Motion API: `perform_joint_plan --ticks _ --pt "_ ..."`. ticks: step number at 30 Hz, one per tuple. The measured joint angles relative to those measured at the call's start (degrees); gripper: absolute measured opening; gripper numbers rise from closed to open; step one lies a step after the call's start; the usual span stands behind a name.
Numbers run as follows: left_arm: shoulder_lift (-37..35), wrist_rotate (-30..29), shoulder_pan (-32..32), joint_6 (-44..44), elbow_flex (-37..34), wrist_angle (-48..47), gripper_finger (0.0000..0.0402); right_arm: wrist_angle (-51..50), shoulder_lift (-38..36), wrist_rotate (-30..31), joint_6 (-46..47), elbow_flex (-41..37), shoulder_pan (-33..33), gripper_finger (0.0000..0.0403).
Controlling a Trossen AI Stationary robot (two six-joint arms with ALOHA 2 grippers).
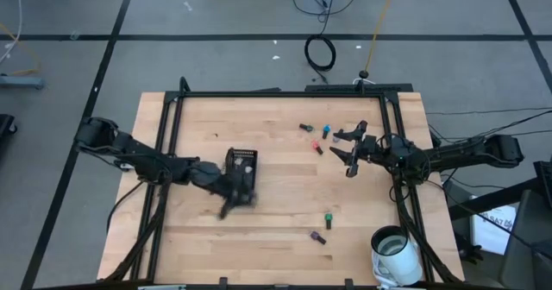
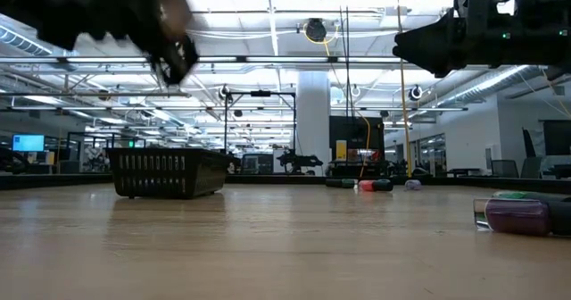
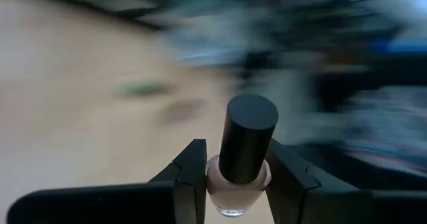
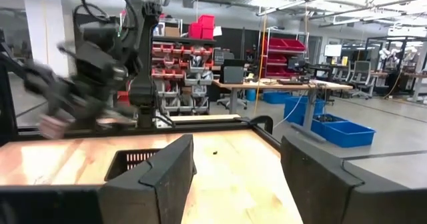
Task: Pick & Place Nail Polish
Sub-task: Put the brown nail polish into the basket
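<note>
- The left pincer (image 3: 233, 184) is closed on a nail polish bottle (image 3: 241, 157): a tall matte black cap above a pale, pinkish-beige glass body, gripped at the shoulder between both fingers (image 3: 193, 177).
- In the high view the left pincer (image 1: 235, 199) is blurred, just beside the black slotted tray (image 1: 241, 167) on the wooden tabletop (image 1: 276, 230).
- The right pincer (image 1: 348, 149) hangs above the tabletop with its fingers (image 4: 160, 177) spread wide, holding nothing.
- Loose bottles lie on the tabletop: a blue-bodied one (image 1: 327, 131), a dark one (image 1: 306, 128) and a red one (image 1: 318, 148) near the right pincer.
- A green bottle (image 1: 328, 218) and a purple bottle (image 1: 317, 236) lie closer to the front edge.
- In the low view the purple bottle (image 2: 516, 216) lies on its side.
</note>
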Motion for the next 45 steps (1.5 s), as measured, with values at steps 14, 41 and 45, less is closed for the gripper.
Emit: perform_joint_plan --ticks 14,41,45 --pt "0.0 10.3 -1.4 -3.6 0.0 10.6 0.0098 -0.3 0.0 0.0 0.2 0.0 0.0 0.0212" --pt "0.3 -24.1 8.6 -19.8 0.0 -30.8 0.0152 -0.4 0.0 0.0 0.2 0.0 0.0 0.0205" --pt "0.3 -24.1 8.6 -19.5 0.0 -29.6 0.0209 -0.4 0.0 0.0 0.2 0.0 0.0 0.0204"
